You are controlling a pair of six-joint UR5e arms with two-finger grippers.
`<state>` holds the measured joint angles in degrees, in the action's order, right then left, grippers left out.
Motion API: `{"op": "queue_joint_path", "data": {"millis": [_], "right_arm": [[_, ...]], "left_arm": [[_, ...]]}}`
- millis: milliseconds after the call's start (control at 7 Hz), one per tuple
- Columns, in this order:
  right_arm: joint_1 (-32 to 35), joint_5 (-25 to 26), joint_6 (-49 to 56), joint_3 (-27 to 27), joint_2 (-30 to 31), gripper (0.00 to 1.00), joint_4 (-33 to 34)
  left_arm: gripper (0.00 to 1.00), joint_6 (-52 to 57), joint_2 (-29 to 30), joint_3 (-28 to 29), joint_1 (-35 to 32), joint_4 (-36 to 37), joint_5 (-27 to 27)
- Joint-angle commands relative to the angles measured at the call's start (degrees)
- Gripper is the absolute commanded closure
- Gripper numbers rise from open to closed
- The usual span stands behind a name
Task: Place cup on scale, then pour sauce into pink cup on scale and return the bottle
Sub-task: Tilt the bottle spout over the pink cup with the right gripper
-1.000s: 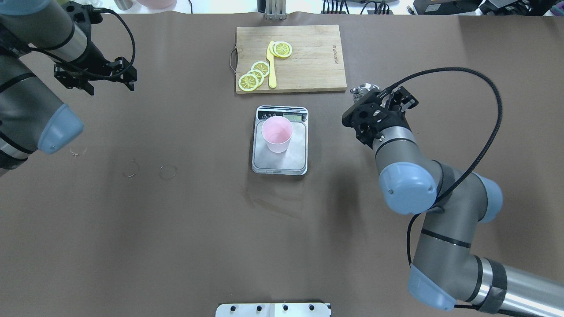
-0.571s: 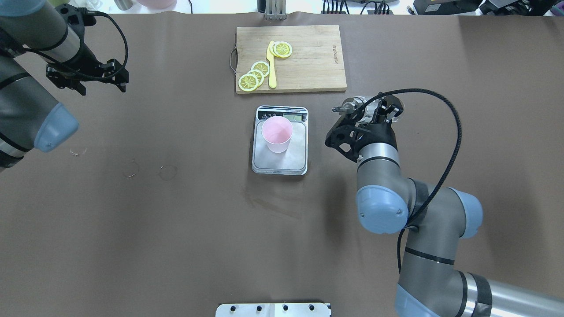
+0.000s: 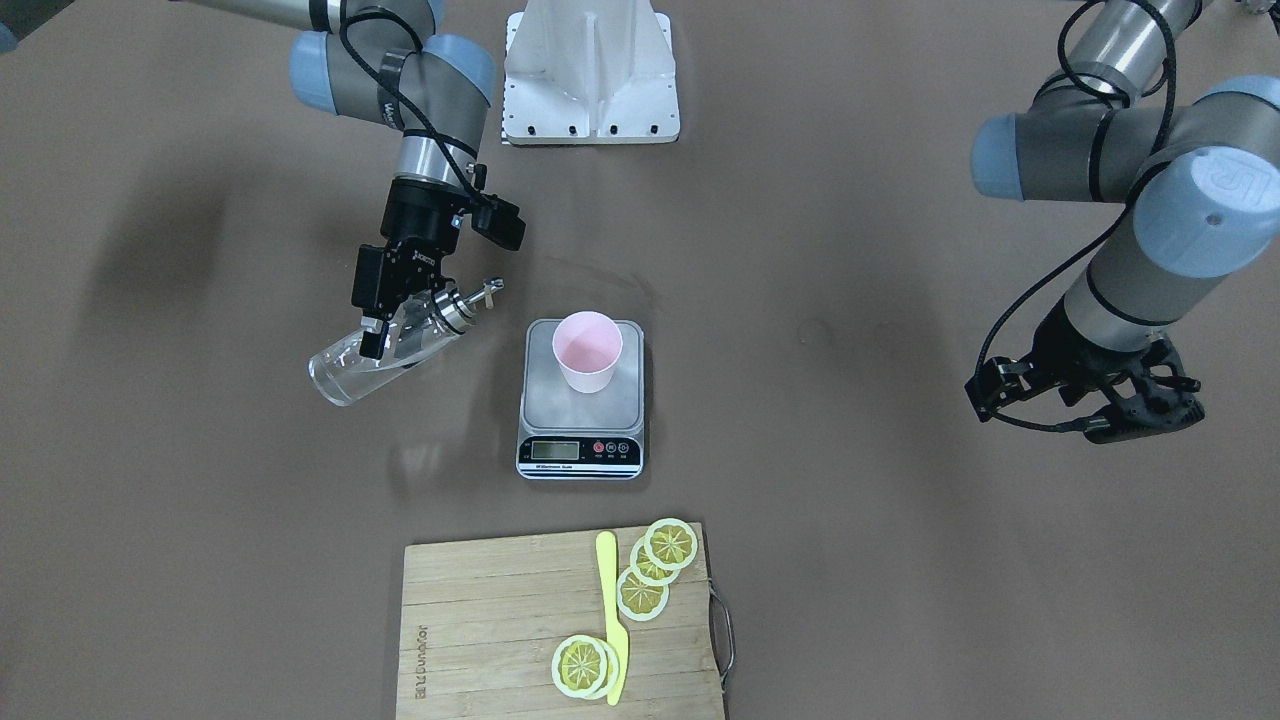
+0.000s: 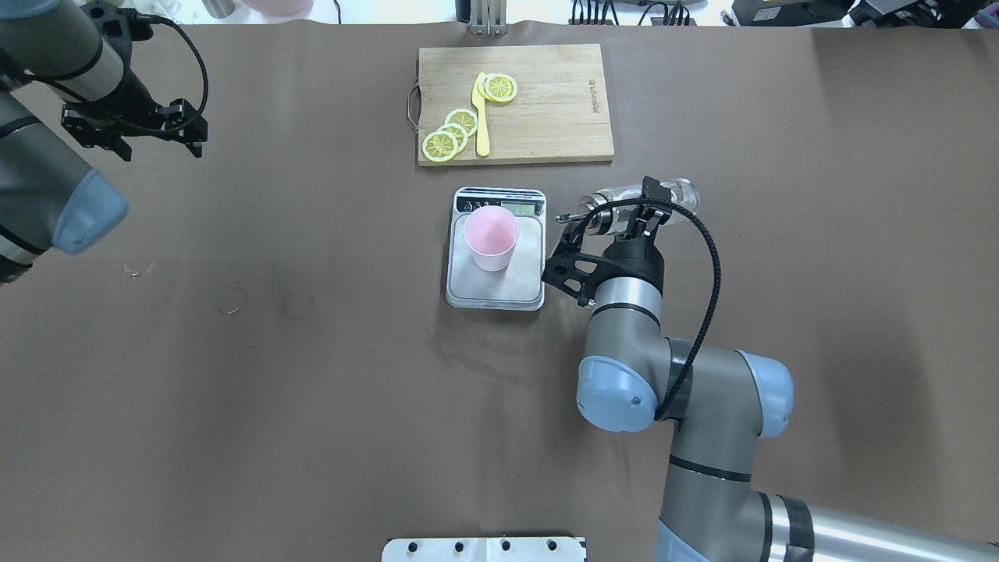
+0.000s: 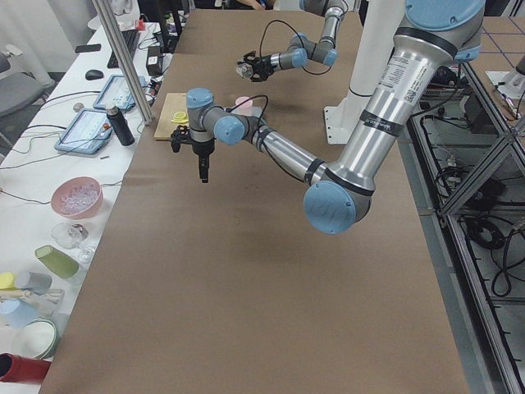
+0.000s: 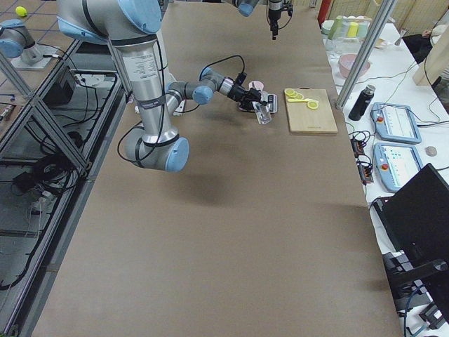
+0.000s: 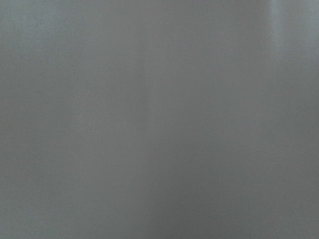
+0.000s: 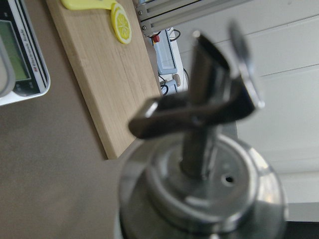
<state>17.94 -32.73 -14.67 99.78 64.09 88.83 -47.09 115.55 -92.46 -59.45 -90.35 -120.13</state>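
Observation:
The pale pink cup stands upright on the scale, also in the front view, cup on scale. My right gripper is shut on the clear glass bottle and holds it tilted almost flat above the table. Its metal spout points at the cup from just beyond the scale's right edge. In the front view the gripper holds the bottle. The right wrist view shows the spout cap close up. No liquid stream shows. My left gripper is open and empty at the far left.
A wooden cutting board with lemon slices and a yellow knife lies behind the scale. The robot's white base plate is at the near edge. The left wrist view shows only blurred table.
My right arm has carried the bottle left toward the scale and tipped it further, to nearly flat, spout toward the cup. My left arm has drawn back further left.

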Motion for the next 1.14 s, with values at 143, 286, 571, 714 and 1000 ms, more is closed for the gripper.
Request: {"op": "queue_joint_path", "data": {"millis": [143,286,571,714,1000], "right_arm": [[0.8,1.5,2.9,-7.5,-5.7,1.0,1.2],[1.1,1.6,3.0,-8.3,-6.4,1.0,1.3],[2.0,2.1,4.6,-11.3,-9.2,1.0,1.9],[2.4,2.7,6.3,-11.9,-9.6,1.0,1.9],[2.6,4.8,8.2,-13.2,-10.9,1.0,1.9]], "left_arm": [[0.01,0.2,-0.5,0.6,-0.5,-0.7,0.1],[0.01,0.2,-0.5,1.1,-0.5,-0.8,0.1],[0.01,0.2,-0.8,2.4,-0.6,-2.6,0.1],[0.01,0.2,-0.8,3.4,-0.6,-3.9,0.1],[0.01,0.2,-0.9,4.7,-0.8,-5.4,0.1]]}}
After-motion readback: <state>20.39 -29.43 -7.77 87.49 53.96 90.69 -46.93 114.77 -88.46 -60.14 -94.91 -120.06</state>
